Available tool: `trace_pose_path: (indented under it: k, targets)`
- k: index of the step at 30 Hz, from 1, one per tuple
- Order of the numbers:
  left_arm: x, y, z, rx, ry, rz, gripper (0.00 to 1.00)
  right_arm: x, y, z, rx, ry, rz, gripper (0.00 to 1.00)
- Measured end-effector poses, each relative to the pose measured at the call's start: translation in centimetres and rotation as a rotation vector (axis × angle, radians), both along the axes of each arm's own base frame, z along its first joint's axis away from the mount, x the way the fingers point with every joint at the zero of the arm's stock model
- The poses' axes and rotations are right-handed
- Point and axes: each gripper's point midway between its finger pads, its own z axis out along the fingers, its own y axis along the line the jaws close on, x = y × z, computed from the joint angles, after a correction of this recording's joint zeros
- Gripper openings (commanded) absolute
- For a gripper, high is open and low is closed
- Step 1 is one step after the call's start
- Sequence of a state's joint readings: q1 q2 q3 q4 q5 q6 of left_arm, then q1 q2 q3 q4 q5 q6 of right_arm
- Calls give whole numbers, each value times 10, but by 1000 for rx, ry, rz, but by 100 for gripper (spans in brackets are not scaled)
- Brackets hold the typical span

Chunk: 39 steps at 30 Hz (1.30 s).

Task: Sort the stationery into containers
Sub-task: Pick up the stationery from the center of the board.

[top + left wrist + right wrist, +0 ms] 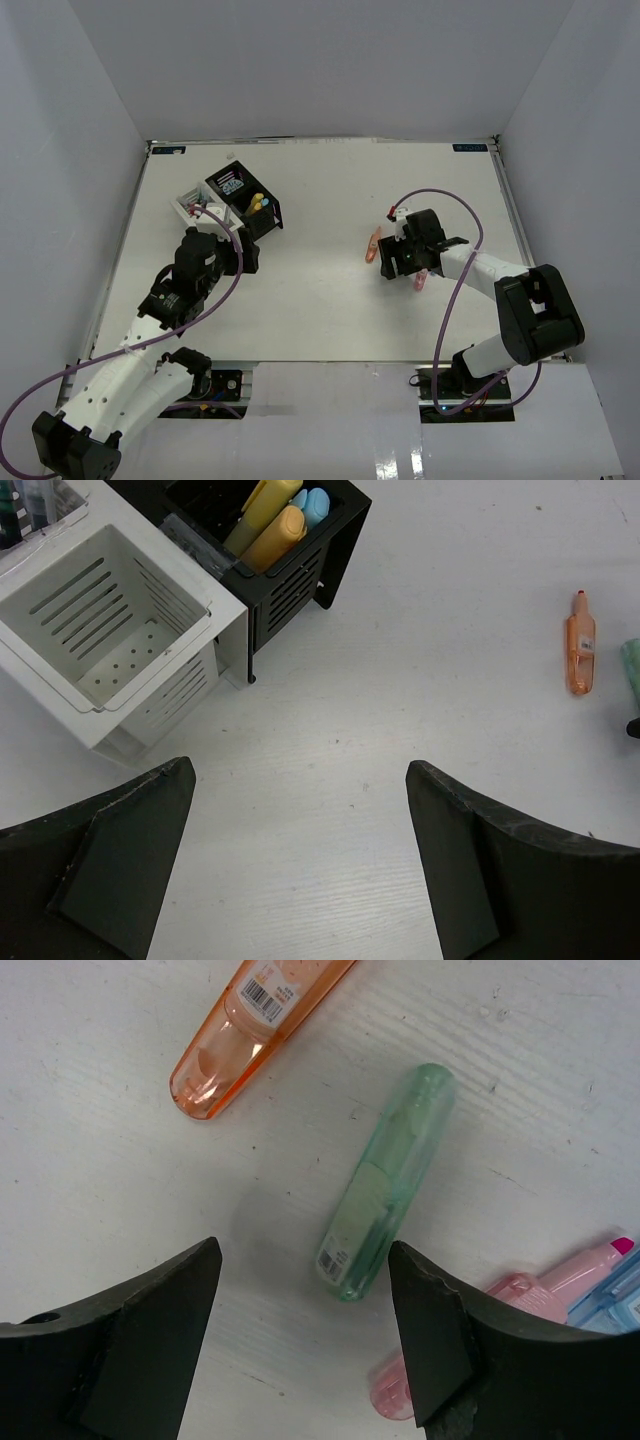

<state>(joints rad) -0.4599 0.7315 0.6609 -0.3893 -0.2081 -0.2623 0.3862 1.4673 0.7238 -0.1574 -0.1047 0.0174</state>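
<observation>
A green highlighter (385, 1185) lies on the white table, and my right gripper (305, 1260) hangs open just above its near end, the jaws apart and touching nothing. An orange highlighter (255, 1030) lies beyond it; a pink one (560, 1278) and a blue one (620, 1300) lie beside my right finger. The containers stand at the back left: a black compartment (300, 570) holds yellow, orange and blue highlighters, and a white one (110, 630) in front of it is empty. My left gripper (300, 780) is open over bare table just short of them.
From above, the container cluster (232, 200) is near the back left corner and the right gripper (400, 262) is at mid-right, with the orange highlighter (372, 246) to its left. White walls enclose the table. Purple cables loop off both arms.
</observation>
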Motion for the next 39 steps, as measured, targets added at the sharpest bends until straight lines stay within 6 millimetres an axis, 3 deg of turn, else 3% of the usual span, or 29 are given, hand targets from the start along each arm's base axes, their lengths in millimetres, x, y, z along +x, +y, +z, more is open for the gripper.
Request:
trace_pose_path:
  k: [5, 11, 23, 32, 39]
  targets:
    - [0, -1, 0, -3, 2, -7, 98, 2, -4, -1, -19, -6, -14, 66]
    - [-1, -3, -1, -5, 5, -15, 98, 6, -12, -1, -53, -20, -53, 48]
    - [-1, -7, -6, -3, 24, -35, 98, 11, -24, -5, -56, -13, -245, 59]
    - [-1, -7, -6, -2, 25, -36, 98, 15, -17, -7, -46, -28, -300, 57]
    - [-2, -13, -8, -16, 38, -66, 98, 19, -25, -8, -111, -61, -336, 22]
